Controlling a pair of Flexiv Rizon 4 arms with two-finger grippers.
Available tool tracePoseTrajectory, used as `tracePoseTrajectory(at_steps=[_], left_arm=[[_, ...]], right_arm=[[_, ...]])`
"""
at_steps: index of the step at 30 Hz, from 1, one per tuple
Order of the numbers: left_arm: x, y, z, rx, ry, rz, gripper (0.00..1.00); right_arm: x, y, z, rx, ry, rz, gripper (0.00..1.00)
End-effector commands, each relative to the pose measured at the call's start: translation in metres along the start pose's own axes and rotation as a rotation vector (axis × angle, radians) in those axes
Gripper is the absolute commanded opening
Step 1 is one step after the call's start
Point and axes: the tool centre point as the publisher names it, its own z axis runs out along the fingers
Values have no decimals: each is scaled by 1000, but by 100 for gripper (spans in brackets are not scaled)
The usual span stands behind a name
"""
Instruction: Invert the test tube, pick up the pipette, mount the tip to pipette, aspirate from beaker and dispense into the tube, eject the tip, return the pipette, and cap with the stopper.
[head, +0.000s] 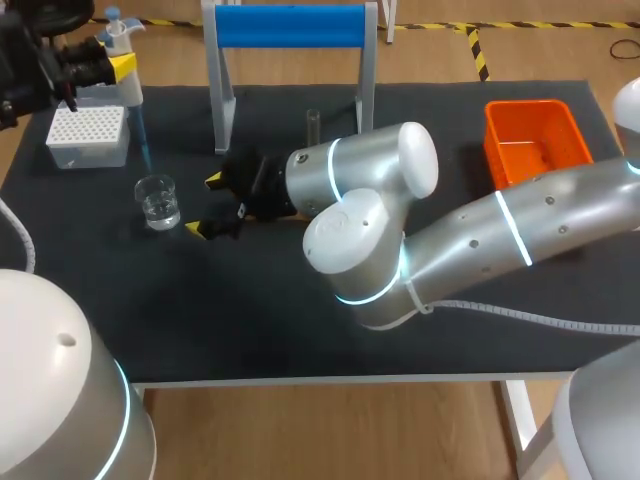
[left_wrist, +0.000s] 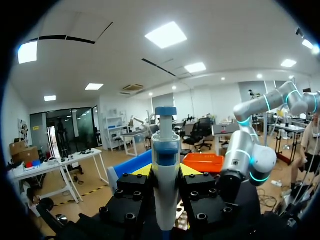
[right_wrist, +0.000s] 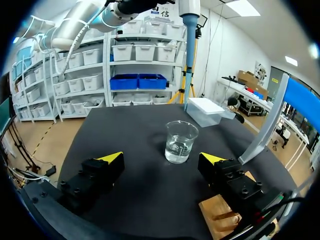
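My left gripper (head: 118, 68) is at the far left of the table, shut on a white and blue pipette (head: 127, 55). The pipette's thin blue tip (head: 144, 140) points down beside the white tip box (head: 88, 135), ending just above and behind the beaker. In the left wrist view the pipette (left_wrist: 165, 165) stands upright between the yellow-tipped fingers. The glass beaker (head: 158, 200) holds some clear liquid. My right gripper (head: 207, 205) hangs a little above the mat just right of it, open; the beaker (right_wrist: 180, 142) is ahead of its spread fingers. A clear test tube (head: 313, 125) stands upright by the blue rack.
A blue-topped rack (head: 290, 30) on grey legs stands at the back middle. An orange bin (head: 535, 140) sits at the back right. My right arm's big elbow (head: 365, 215) spans the middle of the black mat (head: 250, 320).
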Motion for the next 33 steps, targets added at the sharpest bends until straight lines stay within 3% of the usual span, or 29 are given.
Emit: tracePoseTrajectory(at_steps=[1, 14, 33], left_arm=[[1, 7, 3, 1, -8, 8, 0], [-5, 36, 5, 1, -26, 16, 0], [0, 63, 11, 4, -34, -23, 0]], right_arm=[[0, -1, 1, -4, -1, 0, 100], [0, -1, 1, -4, -1, 0, 100], [0, -1, 1, -4, -1, 0, 100]])
